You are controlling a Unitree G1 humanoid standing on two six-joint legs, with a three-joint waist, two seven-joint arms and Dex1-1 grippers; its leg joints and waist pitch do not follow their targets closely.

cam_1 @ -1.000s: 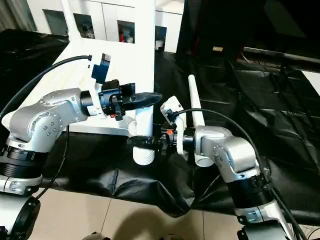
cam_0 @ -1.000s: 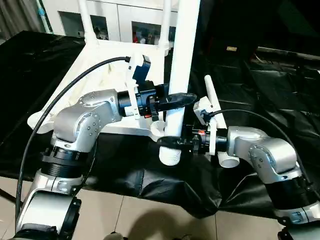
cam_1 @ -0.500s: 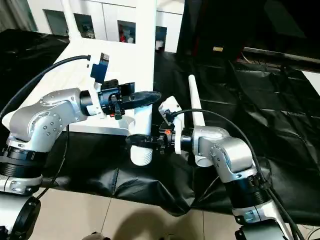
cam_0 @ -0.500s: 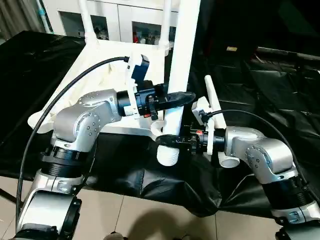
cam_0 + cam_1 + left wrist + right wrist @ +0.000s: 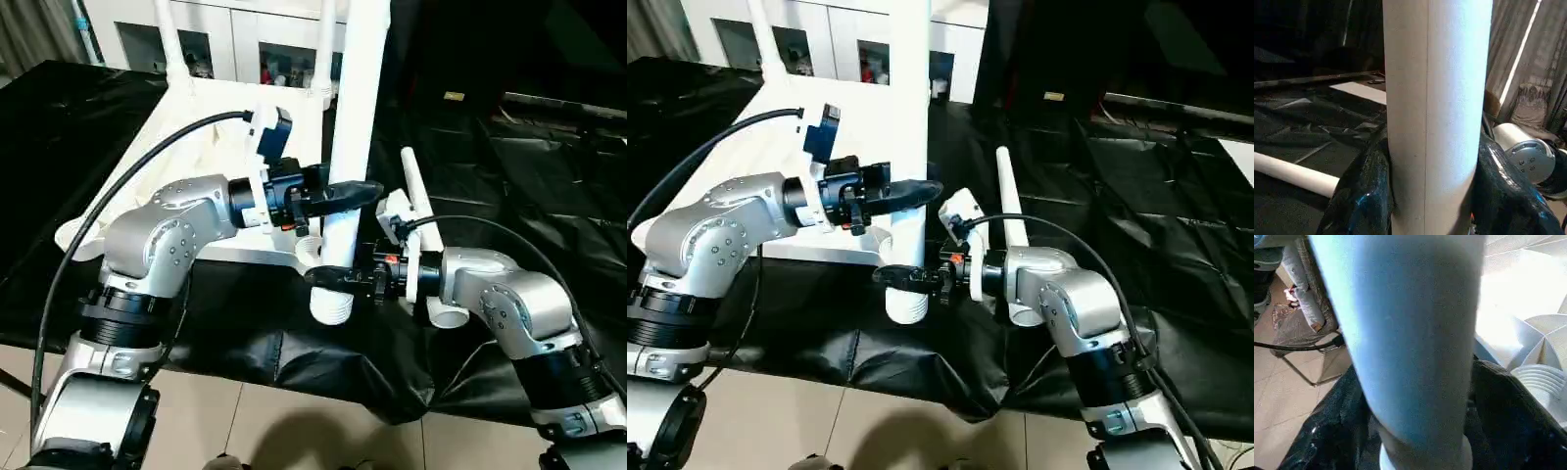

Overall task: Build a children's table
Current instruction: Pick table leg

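Observation:
The white table top lies upside down on the black cover, with two legs standing in its far corners. I hold a third white leg upright with both grippers. My left gripper is shut on its middle and my right gripper is shut on it lower down. Its threaded end hangs just beside the near corner socket, seen too in the right wrist view. The left wrist view has black fingers either side of the leg. A fourth leg lies loose.
Black sheeting covers the work surface, and its front edge drops to a tiled floor close under the held leg. A white glass-door cabinet stands behind the table top. The loose leg lies just left of my right forearm.
The held leg's lower end has shifted very slightly to the left, toward the corner socket. Both grippers keep their hold.

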